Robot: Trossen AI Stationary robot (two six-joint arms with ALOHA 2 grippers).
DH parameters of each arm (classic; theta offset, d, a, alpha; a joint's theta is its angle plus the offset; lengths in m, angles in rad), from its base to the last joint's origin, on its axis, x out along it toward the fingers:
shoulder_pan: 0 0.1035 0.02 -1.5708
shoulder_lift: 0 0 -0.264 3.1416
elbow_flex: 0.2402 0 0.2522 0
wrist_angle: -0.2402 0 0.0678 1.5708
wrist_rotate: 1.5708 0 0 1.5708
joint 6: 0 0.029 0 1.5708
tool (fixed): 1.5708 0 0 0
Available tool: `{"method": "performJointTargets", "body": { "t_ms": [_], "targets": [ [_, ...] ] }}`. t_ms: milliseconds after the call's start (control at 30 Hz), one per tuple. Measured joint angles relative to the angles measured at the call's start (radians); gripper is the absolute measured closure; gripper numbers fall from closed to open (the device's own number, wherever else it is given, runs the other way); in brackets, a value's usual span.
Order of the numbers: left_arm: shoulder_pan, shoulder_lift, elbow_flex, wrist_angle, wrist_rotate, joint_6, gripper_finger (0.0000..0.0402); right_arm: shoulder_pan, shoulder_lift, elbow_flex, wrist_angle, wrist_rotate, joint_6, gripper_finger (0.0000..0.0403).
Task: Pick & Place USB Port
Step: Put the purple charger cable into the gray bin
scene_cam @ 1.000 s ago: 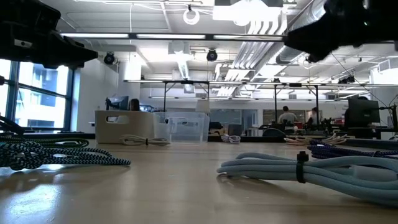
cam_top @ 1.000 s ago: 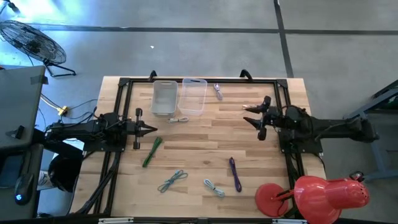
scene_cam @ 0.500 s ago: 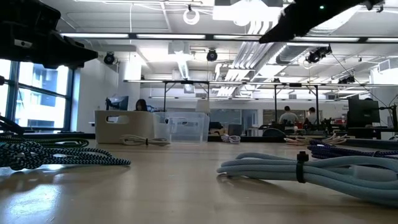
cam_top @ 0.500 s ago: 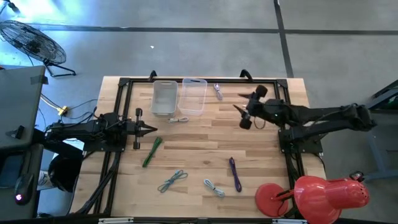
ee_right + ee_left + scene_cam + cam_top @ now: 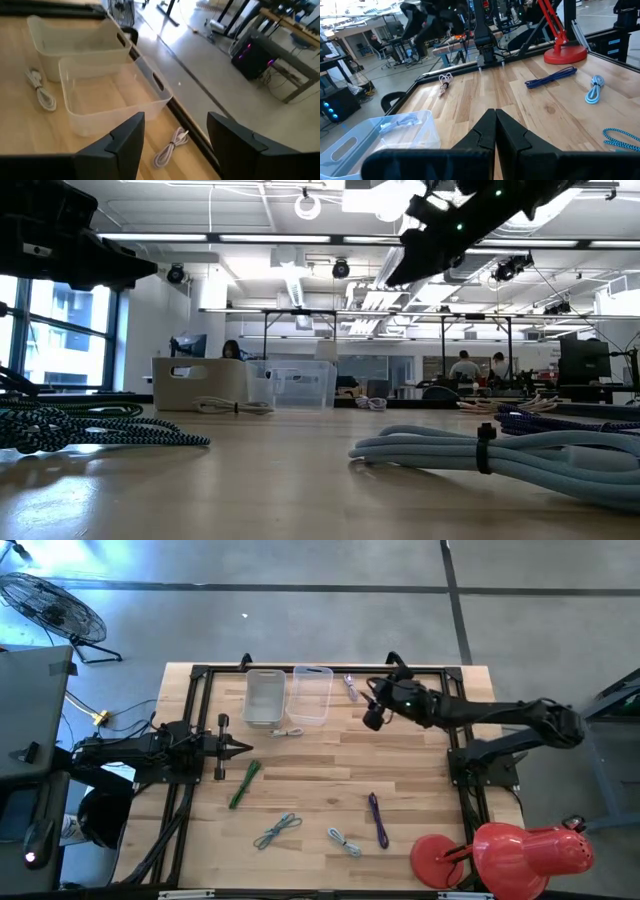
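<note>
Wooden planks are making up the table (image 5: 320,755) under me, framed by black rails, with grey floor all round it and a fan (image 5: 50,605) sitting in the upper left of the high view. Two clear bins are standing side by side near the top edge: the frosted bin (image 5: 265,697) on the left and the clear bin (image 5: 312,693) just beside it on the right.

I am reaching my right jaws (image 5: 372,700) out over the upper middle of the table, holding them wide apart with nothing between them. Just to their left a small pale cable (image 5: 350,687) is lying on the wood beside the clear bin; in my right wrist view the same cable (image 5: 170,147) is showing between my two fingers (image 5: 125,137), apart from them.

My left jaws (image 5: 243,748) are resting at the left middle, pressed fully together and holding nothing.

Other bundled cables are lying about: a white cable (image 5: 288,732) below the bins, a green cable (image 5: 244,784), a grey-blue cable (image 5: 277,830), a light blue cable (image 5: 344,840) and a purple cable (image 5: 378,818). A red lamp (image 5: 505,852) is sitting at the lower right.
</note>
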Motion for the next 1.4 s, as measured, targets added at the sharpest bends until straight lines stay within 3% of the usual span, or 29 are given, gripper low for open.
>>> {"method": "performJointTargets", "body": {
  "t_ms": [533,967,1167,1400],
  "targets": [
    [0.0,0.0,0.0,0.0,0.0,0.0,0.0401,0.001,0.184,0.164,0.037,0.043,0.114,0.0186],
    [0.0,0.0,0.0,0.0,-0.007,0.002,0.0401,0.016,0.19,0.216,0.031,0.126,0.126,0.0184],
    [0.0,0.0,0.0,0.012,-0.136,-0.107,0.0401,0.016,0.19,0.216,-0.096,0.121,0.19,0.0182],
    [0.0,0.032,0.04,-0.008,-0.07,-0.11,0.0401,0.015,0.19,0.216,-0.147,0.12,0.196,0.0182]
  ]
}}
